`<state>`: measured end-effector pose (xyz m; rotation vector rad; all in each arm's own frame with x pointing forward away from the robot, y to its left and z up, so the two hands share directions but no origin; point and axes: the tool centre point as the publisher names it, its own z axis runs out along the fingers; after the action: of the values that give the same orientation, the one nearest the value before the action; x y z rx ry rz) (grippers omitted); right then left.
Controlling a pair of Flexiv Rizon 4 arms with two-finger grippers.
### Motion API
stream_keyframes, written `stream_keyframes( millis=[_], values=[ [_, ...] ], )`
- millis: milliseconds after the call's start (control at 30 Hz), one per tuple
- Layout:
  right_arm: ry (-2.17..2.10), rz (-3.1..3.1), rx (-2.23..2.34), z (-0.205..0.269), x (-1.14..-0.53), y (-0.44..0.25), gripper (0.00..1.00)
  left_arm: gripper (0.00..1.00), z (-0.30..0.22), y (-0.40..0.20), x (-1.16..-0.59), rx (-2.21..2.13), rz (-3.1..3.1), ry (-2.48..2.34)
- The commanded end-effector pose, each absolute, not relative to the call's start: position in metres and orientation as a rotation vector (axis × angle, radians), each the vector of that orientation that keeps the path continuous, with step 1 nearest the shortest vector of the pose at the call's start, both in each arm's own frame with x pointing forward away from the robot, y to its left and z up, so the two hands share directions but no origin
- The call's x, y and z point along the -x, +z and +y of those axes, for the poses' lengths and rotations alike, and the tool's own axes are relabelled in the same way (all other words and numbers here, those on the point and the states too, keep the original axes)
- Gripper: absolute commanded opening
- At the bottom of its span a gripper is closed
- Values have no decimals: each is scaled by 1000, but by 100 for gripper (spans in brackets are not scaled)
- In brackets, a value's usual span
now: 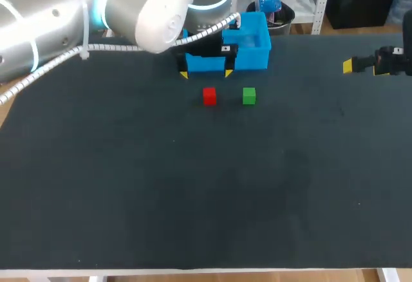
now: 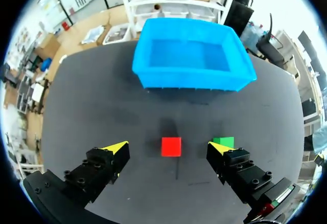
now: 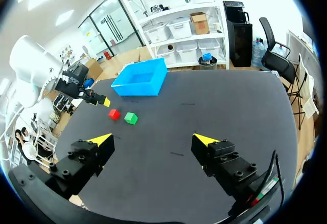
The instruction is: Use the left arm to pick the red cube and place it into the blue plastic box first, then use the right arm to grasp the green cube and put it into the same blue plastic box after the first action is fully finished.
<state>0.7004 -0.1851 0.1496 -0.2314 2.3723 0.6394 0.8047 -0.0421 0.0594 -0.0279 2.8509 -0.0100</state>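
Note:
The red cube (image 1: 209, 96) and the green cube (image 1: 249, 95) sit side by side on the black table, just in front of the blue plastic box (image 1: 248, 49). My left gripper (image 1: 206, 74) hangs open above the table between the box and the red cube. In the left wrist view the red cube (image 2: 171, 146) lies between the open fingers of the left gripper (image 2: 171, 145), the green cube (image 2: 224, 141) by one fingertip, the empty blue box (image 2: 191, 55) ahead. My right gripper (image 1: 360, 66) is open at the far right. In its own view the right gripper (image 3: 153, 140) is empty, with the red cube (image 3: 114, 114), green cube (image 3: 131, 117) and blue box (image 3: 140, 79) far ahead.
A black bin (image 1: 273, 13) with blue contents stands behind the box at the table's far edge. The black tabletop (image 1: 193, 185) stretches wide in front of the cubes.

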Motion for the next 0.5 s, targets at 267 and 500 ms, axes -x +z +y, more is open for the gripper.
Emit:
stream_keyframes(
  millis=[267,500],
  values=[
    [640,2372,233,-185,-701,149,100,100,-44,27,-801,61,2853,-46],
    [640,2372,233,-185,-701,149,100,100,-43,14,-800,71,2857,-52]
  ],
)
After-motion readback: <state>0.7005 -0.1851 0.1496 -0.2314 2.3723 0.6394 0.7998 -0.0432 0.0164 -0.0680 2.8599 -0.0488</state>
